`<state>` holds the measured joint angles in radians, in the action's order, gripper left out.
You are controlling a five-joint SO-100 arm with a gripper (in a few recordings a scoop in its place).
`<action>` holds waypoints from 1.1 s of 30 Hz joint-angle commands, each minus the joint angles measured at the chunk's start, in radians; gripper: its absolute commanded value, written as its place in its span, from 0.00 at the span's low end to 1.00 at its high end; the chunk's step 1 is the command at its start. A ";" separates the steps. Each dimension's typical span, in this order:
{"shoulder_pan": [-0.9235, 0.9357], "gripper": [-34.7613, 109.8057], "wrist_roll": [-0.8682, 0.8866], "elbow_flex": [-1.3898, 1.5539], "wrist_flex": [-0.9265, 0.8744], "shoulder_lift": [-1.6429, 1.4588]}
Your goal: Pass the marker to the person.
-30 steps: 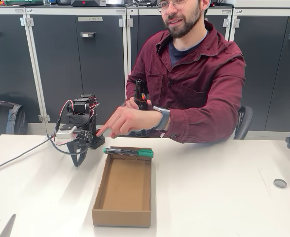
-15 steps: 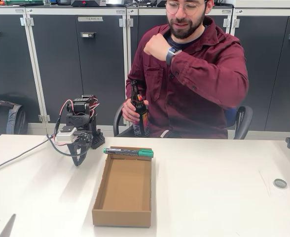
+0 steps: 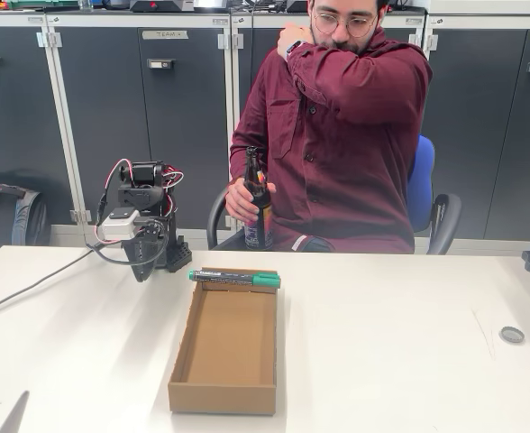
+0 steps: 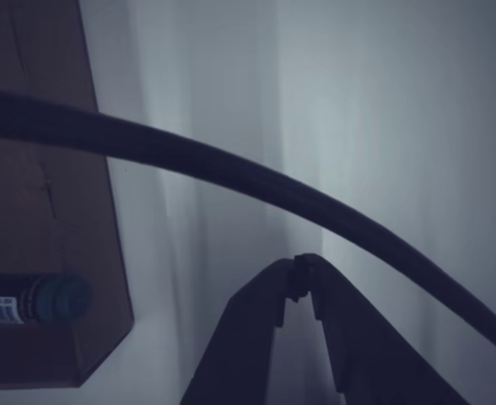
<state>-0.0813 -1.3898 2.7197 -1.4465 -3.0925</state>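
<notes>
The marker [image 3: 234, 278], dark-barrelled with a green cap end, lies across the far rim of an open cardboard box [image 3: 182, 347]. In the wrist view its capped end [image 4: 54, 299] pokes out at the box's corner on the left. My gripper [image 3: 140, 271] hangs folded beside the arm's base, left of the marker and apart from it, just above the table. Its fingers [image 4: 303, 270] are shut with the tips touching and nothing between them. The person [image 3: 342, 135] sits behind the table with one arm raised across the face and the other hand holding a dark bottle [image 3: 257, 203].
The white table [image 3: 400, 352] stretches out to the right of the box. A small round grey disc [image 3: 512, 335] lies at far right. A black cable [image 4: 231, 173] crosses the wrist view, and a cable [image 3: 31, 287] trails left from the arm. Grey cabinets stand behind.
The person drew the pointing hand back from the table and lifted that arm across the face. My gripper rose slightly and tucked closer to the arm's base. Marker and box stayed put.
</notes>
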 commanded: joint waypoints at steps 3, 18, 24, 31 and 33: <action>-0.038 0.21 0.046 -0.287 -0.015 0.169; -0.225 0.21 0.227 -1.026 -0.186 0.690; -0.322 0.21 0.520 -1.189 -0.201 0.859; -0.419 0.21 0.953 -1.175 -0.199 0.942; -0.439 0.21 1.077 -1.177 -0.199 0.971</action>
<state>-0.4970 -0.4847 1.5861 -1.6521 -2.1384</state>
